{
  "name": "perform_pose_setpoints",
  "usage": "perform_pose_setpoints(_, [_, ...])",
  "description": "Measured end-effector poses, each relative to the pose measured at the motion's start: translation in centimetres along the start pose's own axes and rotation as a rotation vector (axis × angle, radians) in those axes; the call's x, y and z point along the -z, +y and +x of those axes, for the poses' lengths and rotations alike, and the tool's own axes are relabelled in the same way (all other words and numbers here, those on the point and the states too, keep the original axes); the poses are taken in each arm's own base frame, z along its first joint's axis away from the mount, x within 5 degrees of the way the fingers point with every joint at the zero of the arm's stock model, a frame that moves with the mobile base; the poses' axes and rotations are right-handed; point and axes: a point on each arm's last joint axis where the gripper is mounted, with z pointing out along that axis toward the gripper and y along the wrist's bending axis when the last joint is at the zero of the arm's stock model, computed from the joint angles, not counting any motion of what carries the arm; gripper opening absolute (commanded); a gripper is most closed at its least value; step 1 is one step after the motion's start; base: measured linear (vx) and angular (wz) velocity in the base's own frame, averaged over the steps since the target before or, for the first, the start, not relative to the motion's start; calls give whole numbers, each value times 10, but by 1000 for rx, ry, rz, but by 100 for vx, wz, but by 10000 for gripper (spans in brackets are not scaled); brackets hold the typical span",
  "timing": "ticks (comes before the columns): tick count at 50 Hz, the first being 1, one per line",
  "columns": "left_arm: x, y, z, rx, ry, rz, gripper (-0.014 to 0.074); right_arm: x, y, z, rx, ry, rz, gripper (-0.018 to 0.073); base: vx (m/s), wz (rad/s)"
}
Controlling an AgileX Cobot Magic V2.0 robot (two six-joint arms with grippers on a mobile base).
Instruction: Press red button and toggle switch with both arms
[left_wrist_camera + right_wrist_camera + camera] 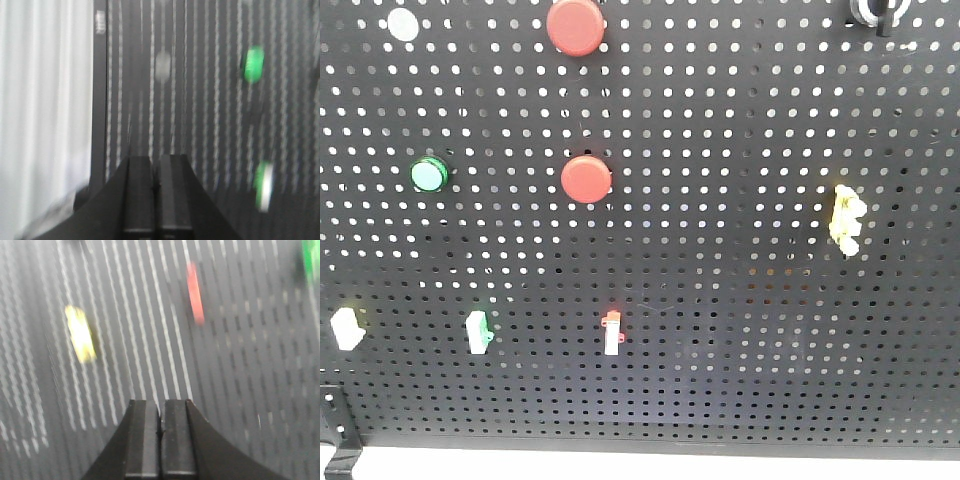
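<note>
- Black perforated metal pegboard [740, 380] fills the front view. Landmark: large round domed red push button [576, 26], mounted at the board's top edge and partly cut off by the frame.
- Left of that button, level with it: white round cap [403, 24]. Lower left of it: small green round button [429, 174].
- Straight below it: smaller red round button [587, 179]. Further below: small red-and-white switch [612, 332].
- Lower right of it: yellow plastic switch [846, 218].
- Left gripper [155, 161]: black fingers pressed together, nothing between them. Wrist view is blurred.
- Right gripper [161, 404]: fingers likewise closed against each other, empty. The board shows only as streaks.
</note>
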Motion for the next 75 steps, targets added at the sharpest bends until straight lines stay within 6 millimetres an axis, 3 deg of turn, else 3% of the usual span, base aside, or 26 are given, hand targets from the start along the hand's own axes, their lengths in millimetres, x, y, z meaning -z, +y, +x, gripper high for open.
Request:
perform_pose_setpoints(3, [-10,-2,-35,5,-34,5,1,-7,3,-24,30,4,0,-3,0,0])
perform_pose_setpoints(8, [-32,-5,-73,2,-16,9,1,-24,8,-59,61,21,6,-3,0,0])
perform_pose_setpoints(13, [-71,-9,-112,-1,30,12,1,-46,11,-84,71,58,15,-3,0,0])
perform_pose_setpoints(18, [-109,-12,-147,-1,58,16,1,-70,12,-93,74,110,22,-3,0,0])
perform_pose_setpoints(25, [-155,-15,-163,1,162,19,1,-98,13,-94,38,156,25,-3,0,0])
perform_pose_setpoints(36, [-185,-17,-150,122,261,21,1,-111,14,-88,-141,179,21,-3,0,0])
perform_pose_setpoints(37, [-198,-30,-142,111,320,106,1,-111,14,-88,-137,176,19,-3,0,0])
perform_pose_setpoints(45, [-225,-75,-138,1,388,373,1,-111,14,-88,-70,177,12,-3,0,0])
perform_pose_setpoints(49, [-242,-107,-132,-75,413,532,1,-111,14,-88,-40,177,10,-3,0,0])
perform_pose_setpoints(59, [-275,-167,-126,-133,393,739,1,-111,14,-88,11,177,5,-3,0,0])
perform_pose_setpoints(68, [-299,-186,-124,-134,365,756,1,-111,14,-88,34,177,4,-3,0,0])
perform_pose_setpoints(75, [-304,-190,-125,-131,361,764,1,-111,14,-88,37,178,4,-3,0,0])
